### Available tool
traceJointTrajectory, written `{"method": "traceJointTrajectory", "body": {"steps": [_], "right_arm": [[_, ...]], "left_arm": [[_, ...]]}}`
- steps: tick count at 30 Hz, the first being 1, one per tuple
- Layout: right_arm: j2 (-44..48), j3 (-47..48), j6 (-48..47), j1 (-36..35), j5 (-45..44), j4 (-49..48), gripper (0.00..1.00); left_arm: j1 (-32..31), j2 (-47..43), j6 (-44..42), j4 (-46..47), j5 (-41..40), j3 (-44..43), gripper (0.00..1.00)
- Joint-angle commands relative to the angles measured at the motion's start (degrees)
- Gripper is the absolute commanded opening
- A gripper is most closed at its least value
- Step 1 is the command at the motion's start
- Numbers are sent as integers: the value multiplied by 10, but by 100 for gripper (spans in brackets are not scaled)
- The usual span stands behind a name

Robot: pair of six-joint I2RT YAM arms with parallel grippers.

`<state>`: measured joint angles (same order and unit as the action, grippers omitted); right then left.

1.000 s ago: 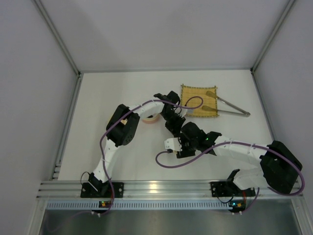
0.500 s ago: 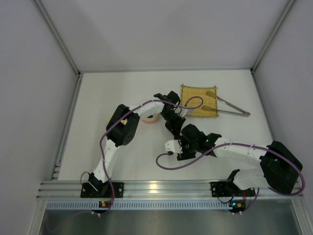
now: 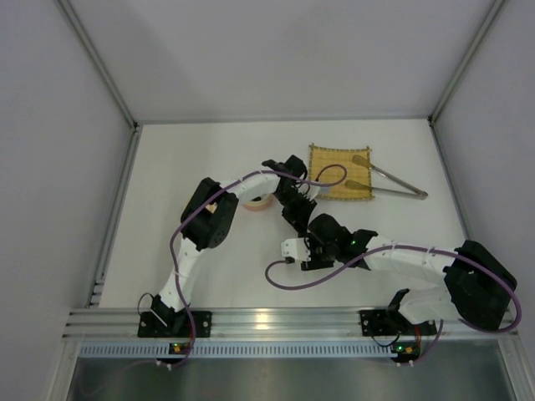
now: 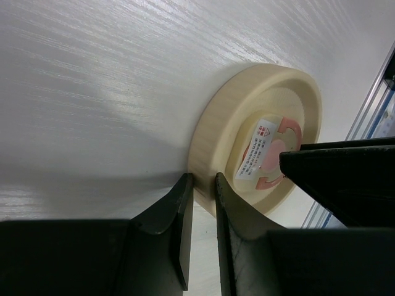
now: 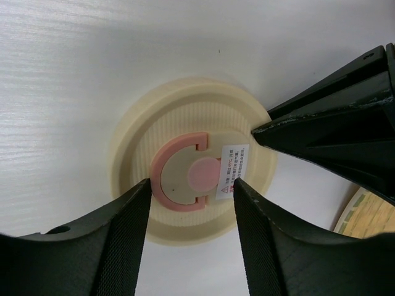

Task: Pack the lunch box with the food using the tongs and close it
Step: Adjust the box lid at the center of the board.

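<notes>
Right wrist: the right end effector [image 5: 191, 184] hangs over the cream lid [image 5: 139, 139]. Its fingers are spread, one on either side of the pink handle [image 5: 179, 179], with no grip on it that I can see.

Left wrist: the left end effector [image 4: 202, 185] is almost pressed together and pinches the lid's rim. The lid lies flat on the counter [image 4: 92, 92]. In the right wrist view the left one's black body sits just beside the right one's outer finger, over the lid's edge.

Risks, as judged:
- Two end effectors on one lid. If the right one closes and lifts while the left keeps its pinch, the lid likely tips or tears free of one of them.
- The fingers are crowded. A small sideways move could knock one end effector against the other.
- The rim pinch is thin and at the edge, so it may slip.
- The handle is low. Fingers that close too high may skid over it.

Top external: the tongs [image 3: 394, 181] lie well to the right of both end effectors and beyond them. Their open ends rest on the mat [image 3: 334, 167] and the joined end is on the counter. Neither end effector is near them. No food can be made out in any view.
</notes>
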<state>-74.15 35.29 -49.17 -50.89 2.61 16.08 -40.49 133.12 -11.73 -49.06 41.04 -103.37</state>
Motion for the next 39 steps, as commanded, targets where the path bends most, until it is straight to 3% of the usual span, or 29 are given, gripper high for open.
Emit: {"method": "traceJointTrajectory", "body": {"steps": [1,6,24,36,39], "right_arm": [[1,37,12,1,-61,-69,53],[12,50,18,1,-76,-68,47],[38,79,17,4,-103,-91,44],[35,91,3,5,-93,-81,44],[43,93,6,7,-65,-44,49]], "left_arm": [[-15,31,-33,-18,-86,45,6],[-23,31,-31,-12,-97,52,4],[-33,32,-42,-8,-119,70,0],[-42,35,-40,-8,-134,68,0],[-42,34,-42,-8,-135,69,0]]}}
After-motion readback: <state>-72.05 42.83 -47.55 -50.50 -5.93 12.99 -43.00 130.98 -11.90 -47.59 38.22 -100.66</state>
